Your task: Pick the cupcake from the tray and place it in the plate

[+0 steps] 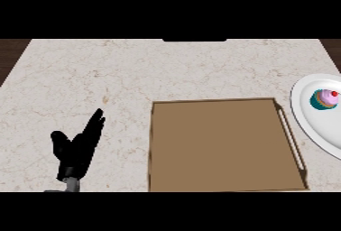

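Down at the near edge, lower left of the head view, we have the left hand (76,151) over the bench (100,67), coming up off a short stub of grey forearm. Its fingers are straight, pressed close together and pointing away up the bench, thumb spread off to the left, nothing in it: an open hand at rest. It sits well apart from everything else, with bare marbled surface all round it. Moving right, along that same near edge, there is the tray (220,149), a brown rectangle with a low rim and 1 pale bar handle (293,140) running down its right side; its floor shows only bare brown. Further back and hard against the right edge of the view is the white plate (316,128), partly cut off by the frame, its left rim just beside the tray's right side. And there is the cupcake (325,99), sitting on the plate in its far half: teal wrapper, pink frosting, red cherry on top. Beyond that runs pale bench to the far edge, where a dark slot (194,40) sits at the middle.
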Robot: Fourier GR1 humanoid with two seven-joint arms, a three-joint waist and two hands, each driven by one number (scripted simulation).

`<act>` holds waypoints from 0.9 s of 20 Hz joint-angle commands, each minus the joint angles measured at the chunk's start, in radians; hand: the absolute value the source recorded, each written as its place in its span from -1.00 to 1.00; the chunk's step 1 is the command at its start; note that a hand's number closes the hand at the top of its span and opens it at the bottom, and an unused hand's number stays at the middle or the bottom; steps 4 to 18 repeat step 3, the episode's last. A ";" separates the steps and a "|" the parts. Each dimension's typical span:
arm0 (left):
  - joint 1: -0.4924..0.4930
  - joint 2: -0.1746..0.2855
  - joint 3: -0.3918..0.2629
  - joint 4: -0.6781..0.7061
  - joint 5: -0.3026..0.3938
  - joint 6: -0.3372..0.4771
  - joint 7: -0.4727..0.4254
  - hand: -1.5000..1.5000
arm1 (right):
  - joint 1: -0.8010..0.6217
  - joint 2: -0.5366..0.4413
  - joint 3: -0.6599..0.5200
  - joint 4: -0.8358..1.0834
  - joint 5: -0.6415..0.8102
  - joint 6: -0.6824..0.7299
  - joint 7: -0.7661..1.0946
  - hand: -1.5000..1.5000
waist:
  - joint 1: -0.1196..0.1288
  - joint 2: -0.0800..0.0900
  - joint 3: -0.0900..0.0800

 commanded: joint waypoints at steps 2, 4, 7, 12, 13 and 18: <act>-0.017 -0.012 0.000 0.069 0.001 -0.002 0.024 0.00 | 0.046 0.010 0.004 0.003 -0.001 0.152 -0.186 -1.00 | -0.006 0.006 -0.005; -0.023 -0.011 0.002 0.041 0.008 0.002 0.048 0.00 | 0.065 -0.011 0.009 0.009 0.007 0.156 -0.194 -1.00 | -0.004 0.006 -0.004; -0.023 -0.011 0.002 0.041 0.008 0.002 0.048 0.00 | 0.065 -0.011 0.009 0.009 0.007 0.156 -0.194 -1.00 | -0.004 0.006 -0.004; -0.023 -0.011 0.002 0.041 0.008 0.002 0.048 0.00 | 0.065 -0.011 0.009 0.009 0.007 0.156 -0.194 -1.00 | -0.004 0.006 -0.004; -0.023 -0.011 0.002 0.041 0.008 0.002 0.048 0.00 | 0.065 -0.011 0.009 0.009 0.007 0.156 -0.194 -1.00 | -0.004 0.006 -0.004; -0.023 -0.011 0.002 0.041 0.008 0.002 0.048 0.00 | 0.065 -0.011 0.009 0.009 0.007 0.156 -0.194 -1.00 | -0.004 0.006 -0.004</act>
